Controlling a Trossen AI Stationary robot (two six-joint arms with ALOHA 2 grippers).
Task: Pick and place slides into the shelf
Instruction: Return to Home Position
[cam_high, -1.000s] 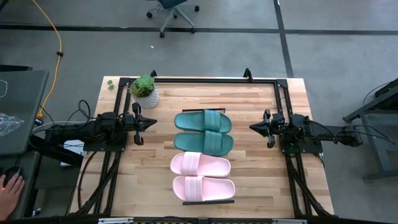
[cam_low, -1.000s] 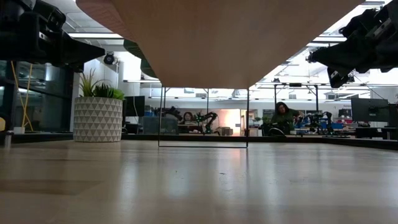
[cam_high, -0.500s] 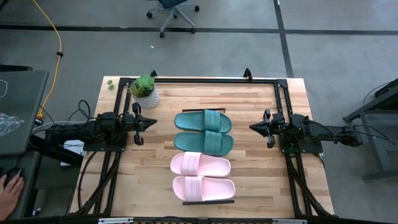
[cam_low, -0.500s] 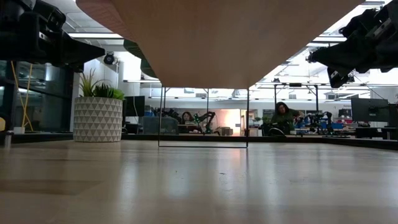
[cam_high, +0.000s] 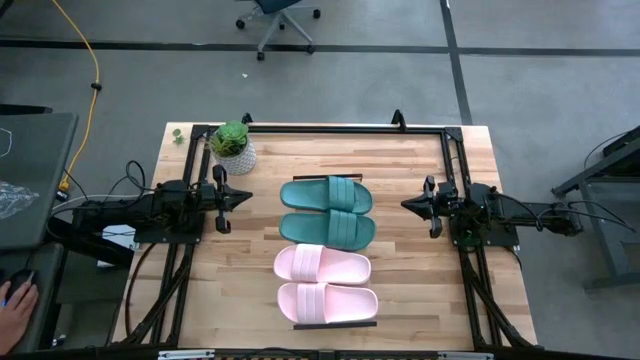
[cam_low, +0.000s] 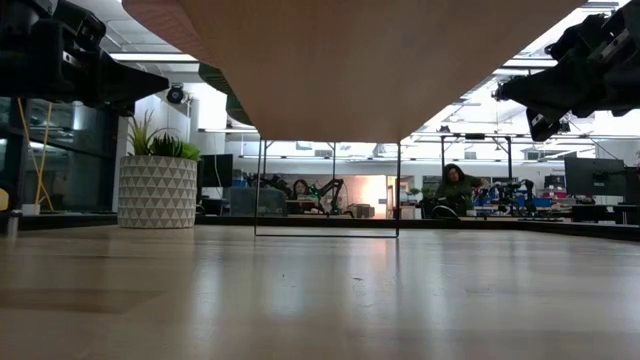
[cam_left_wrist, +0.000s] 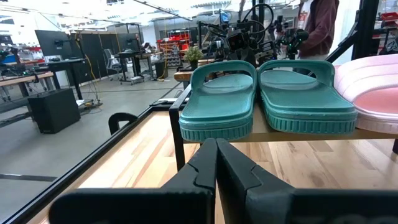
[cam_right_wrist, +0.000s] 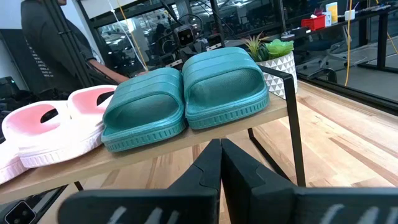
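Two teal slides (cam_high: 327, 195) (cam_high: 327, 230) and two pink slides (cam_high: 322, 264) (cam_high: 327, 301) rest sole-down in a row on the shelf (cam_high: 335, 324), a light-wood board on a thin black frame at the table's middle. The left wrist view shows the teal slides (cam_left_wrist: 267, 93) on the board's edge (cam_left_wrist: 298, 132). In the right wrist view they are the teal slides (cam_right_wrist: 186, 93) beside the pink slides (cam_right_wrist: 50, 124). My left gripper (cam_high: 248, 199) (cam_left_wrist: 216, 146) is shut and level, left of the shelf. My right gripper (cam_high: 405, 205) (cam_right_wrist: 220, 144) is shut and level, right of it. Neither touches anything.
A potted plant (cam_high: 233, 145) (cam_low: 158, 185) stands at the table's far left, behind my left gripper. A black metal frame (cam_high: 330, 127) borders the table. A person's hand (cam_high: 12, 300) rests on a desk off the left side. People sit in the room beyond.
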